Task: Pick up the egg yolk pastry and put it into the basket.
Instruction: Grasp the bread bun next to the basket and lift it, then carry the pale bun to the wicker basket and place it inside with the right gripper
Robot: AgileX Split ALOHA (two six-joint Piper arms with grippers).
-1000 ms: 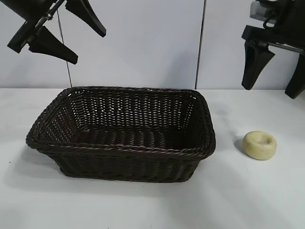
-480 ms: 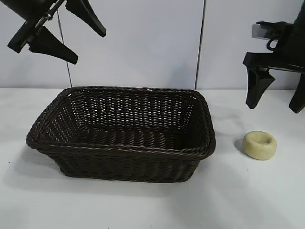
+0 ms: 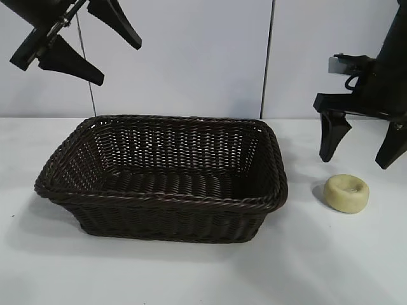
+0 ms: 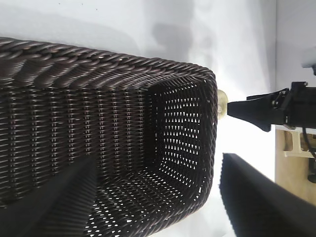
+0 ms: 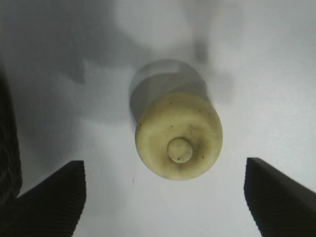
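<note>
The egg yolk pastry point(image 3: 346, 193), a small pale yellow puck with a dimpled top, lies on the white table to the right of the basket point(image 3: 159, 198). My right gripper point(image 3: 359, 152) hangs open just above and slightly behind the pastry, apart from it. In the right wrist view the pastry point(image 5: 178, 142) lies on the table ahead of the wide-open right gripper point(image 5: 165, 197), nothing between the fingers. My left gripper point(image 3: 98, 54) is parked high at the upper left, open and empty. The left wrist view looks into the dark woven basket point(image 4: 113, 69) past the left gripper point(image 4: 158, 207).
A pale wall with a dark vertical seam point(image 3: 268, 57) stands behind the table. White tabletop point(image 3: 191, 273) stretches in front of the basket and around the pastry. Another thin dark wall seam runs near the left arm.
My right gripper has come down and shifted slightly left, now close above the pastry. The left arm, basket and pastry have not moved.
</note>
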